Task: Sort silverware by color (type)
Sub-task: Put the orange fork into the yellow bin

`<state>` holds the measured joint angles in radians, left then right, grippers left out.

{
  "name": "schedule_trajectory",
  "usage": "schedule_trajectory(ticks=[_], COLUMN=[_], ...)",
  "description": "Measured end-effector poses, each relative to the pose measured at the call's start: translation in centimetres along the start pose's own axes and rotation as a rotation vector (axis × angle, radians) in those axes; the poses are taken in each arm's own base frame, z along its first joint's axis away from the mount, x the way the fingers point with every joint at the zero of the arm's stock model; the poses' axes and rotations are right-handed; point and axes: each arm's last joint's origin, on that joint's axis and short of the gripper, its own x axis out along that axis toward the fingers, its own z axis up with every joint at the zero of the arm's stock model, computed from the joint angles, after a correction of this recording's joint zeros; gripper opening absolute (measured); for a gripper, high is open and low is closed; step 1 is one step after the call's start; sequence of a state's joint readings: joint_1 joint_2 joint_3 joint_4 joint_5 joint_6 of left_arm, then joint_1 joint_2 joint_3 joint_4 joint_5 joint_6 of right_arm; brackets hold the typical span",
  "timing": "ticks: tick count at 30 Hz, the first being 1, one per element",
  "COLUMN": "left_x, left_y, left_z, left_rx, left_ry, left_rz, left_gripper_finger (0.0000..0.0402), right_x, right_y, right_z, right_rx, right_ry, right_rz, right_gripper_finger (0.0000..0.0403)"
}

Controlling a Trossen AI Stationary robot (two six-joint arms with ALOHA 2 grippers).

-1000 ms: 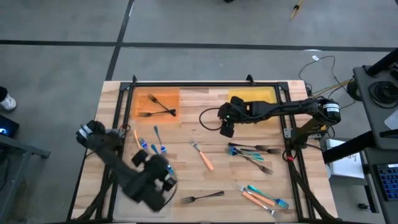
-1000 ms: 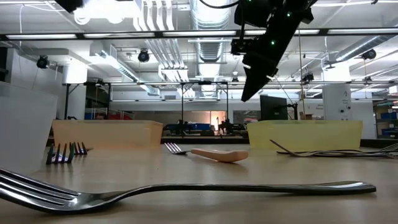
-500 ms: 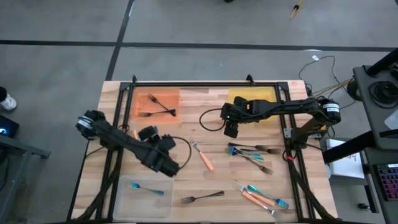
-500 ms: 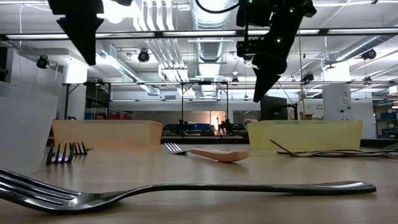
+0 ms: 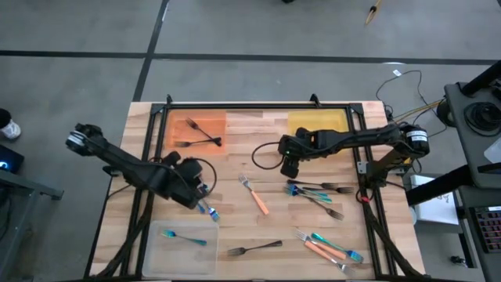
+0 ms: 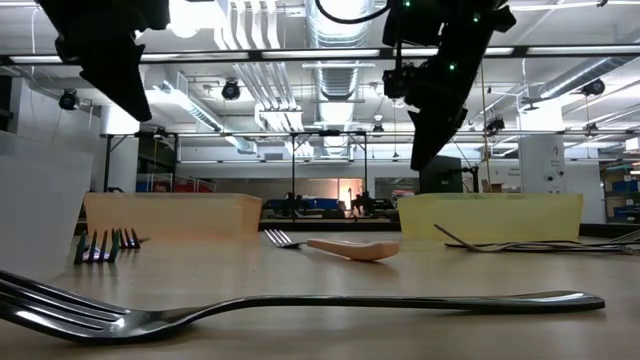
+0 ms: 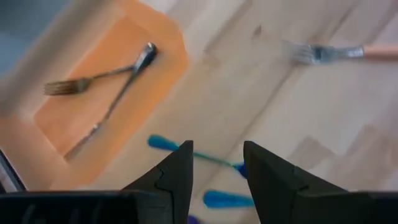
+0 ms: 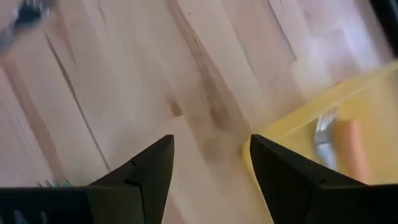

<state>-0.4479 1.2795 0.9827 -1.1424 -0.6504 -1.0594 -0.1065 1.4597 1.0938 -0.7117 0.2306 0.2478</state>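
The left end effector (image 5: 196,190), fingers parted and empty, hangs over the blue forks (image 5: 205,207) at the table's left, nearer them than the part-open right end effector (image 5: 289,168).

Orange tray (image 5: 205,127), yellow tray (image 5: 317,121), pale wood table (image 5: 258,133), teal fork (image 5: 185,236), orange-handled fork (image 5: 254,193), dark grey fork (image 5: 254,249)

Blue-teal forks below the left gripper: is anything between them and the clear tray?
Nothing visible does. Only bare wooden table lies between the blue-teal forks, under the open left gripper, and the clear plastic tray.
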Motion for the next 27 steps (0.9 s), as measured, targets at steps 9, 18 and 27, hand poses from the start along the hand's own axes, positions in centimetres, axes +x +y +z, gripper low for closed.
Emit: schedule_trajectory(ticks=[9,18,27], left_x=[-0.6,-1.9,-3.1], left_y=[2.1,4.0,6.2], left_z=[0.0,0.2,0.0], left_rx=[-0.128,-0.126,-0.018], left_ry=[-0.179,-0.211,-0.221], left_rz=[0.052,0.003,-0.013], left_gripper_finger=[0.0123,0.0123,0.0123], right_x=[0.5,3.4,5.7], right_y=[3.4,5.3,8.6], right_z=[0.6,1.4,2.9], right_rx=[0.268,0.393,0.419], right_ry=[-0.152,-0.104,-0.028], right_rz=[0.170,0.368,0.363], right_gripper_finger=[0.0203,0.0203,0.0203])
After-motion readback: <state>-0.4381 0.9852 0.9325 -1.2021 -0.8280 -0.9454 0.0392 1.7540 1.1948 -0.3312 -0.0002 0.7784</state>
